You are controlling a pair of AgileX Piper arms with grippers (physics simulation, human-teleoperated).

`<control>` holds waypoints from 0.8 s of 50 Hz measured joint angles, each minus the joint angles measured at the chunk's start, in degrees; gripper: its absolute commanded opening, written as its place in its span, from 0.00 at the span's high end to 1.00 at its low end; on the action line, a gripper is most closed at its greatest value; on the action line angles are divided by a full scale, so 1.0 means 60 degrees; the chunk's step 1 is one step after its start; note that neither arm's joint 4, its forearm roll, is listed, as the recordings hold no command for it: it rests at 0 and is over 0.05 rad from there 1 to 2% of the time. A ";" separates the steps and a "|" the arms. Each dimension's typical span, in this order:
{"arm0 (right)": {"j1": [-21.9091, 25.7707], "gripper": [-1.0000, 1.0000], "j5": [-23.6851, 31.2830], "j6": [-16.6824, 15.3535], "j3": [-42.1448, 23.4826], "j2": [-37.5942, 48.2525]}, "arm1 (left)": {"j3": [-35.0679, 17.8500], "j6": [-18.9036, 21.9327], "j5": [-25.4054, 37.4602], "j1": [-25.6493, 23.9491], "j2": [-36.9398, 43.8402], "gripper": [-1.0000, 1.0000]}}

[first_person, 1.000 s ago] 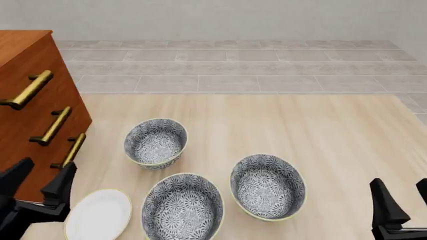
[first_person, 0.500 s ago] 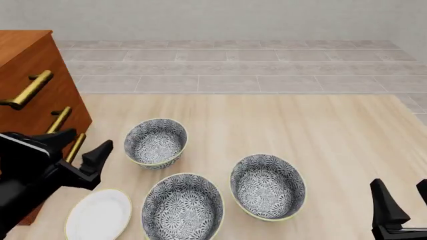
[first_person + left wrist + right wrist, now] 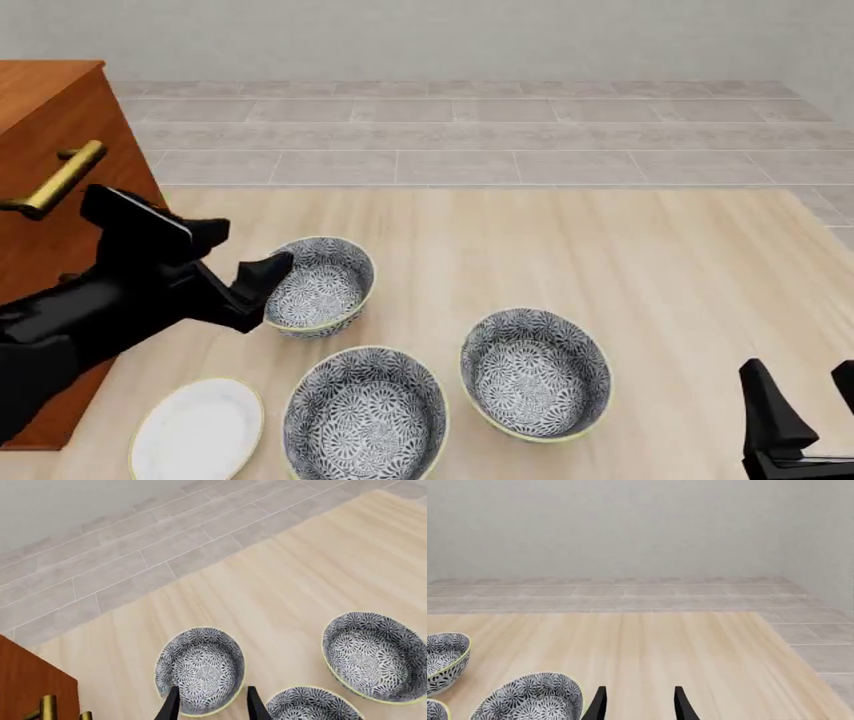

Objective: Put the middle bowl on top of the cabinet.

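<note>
Middle bowl (image 3: 535, 372): round, dark grey-and-white floral print inside and out, thin pale yellow-green rim. It stands upright on the pale wood table (image 3: 667, 260), open side up. It is read as the mid-sized one of three alike, though foreshortening makes the ranking less than certain.

Left gripper (image 3: 234, 255): jaws apart, holding nothing, in the air. The middle bowl lies well off to the right of these jaws and nearer the arms' side. What sits just beside and below the jaws is the smaller bowl (image 3: 311, 285). The wider bowl (image 3: 364, 415) lies nearer than the jaws, touching neither of its neighbours.

Right gripper (image 3: 811, 405): jaws apart, empty. The middle bowl lies to the left of them, well apart.

Only the front view shows the white plate (image 3: 198, 430) and the cabinet (image 3: 54, 110) at full height, with the left arm crossing its drawer fronts. The left wrist view shows the left gripper (image 3: 210, 707) with the smaller bowl (image 3: 200, 670) directly ahead of its fingertips, and the middle bowl (image 3: 377, 655) off to one side. The right wrist view shows the right gripper (image 3: 637, 705) facing bare table, with the middle bowl (image 3: 530, 697) beside the jaws rather than ahead of them.
</note>
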 measured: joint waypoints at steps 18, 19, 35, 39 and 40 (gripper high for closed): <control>-0.0016 0.00 0.0044 0.0035 0.0012 -0.0001 | -0.1930 0.0084 0.1383 -0.1022 0.1483 0.00; -0.0024 0.00 0.0046 0.0037 0.0012 -0.0001 | -0.2031 0.0088 0.1454 -0.1066 0.1576 0.00; -0.0047 0.00 0.0080 0.0078 0.0018 0.0000 | -0.3334 0.0576 0.2312 -0.1636 0.2916 0.00; -0.0053 0.00 0.0084 0.0094 0.0019 0.0001 | -0.3612 0.0631 0.2492 -0.1774 0.3267 0.00; -0.0053 0.00 0.0085 0.0097 0.0020 0.0001 | -0.3680 0.0639 0.2537 -0.1818 0.3347 0.00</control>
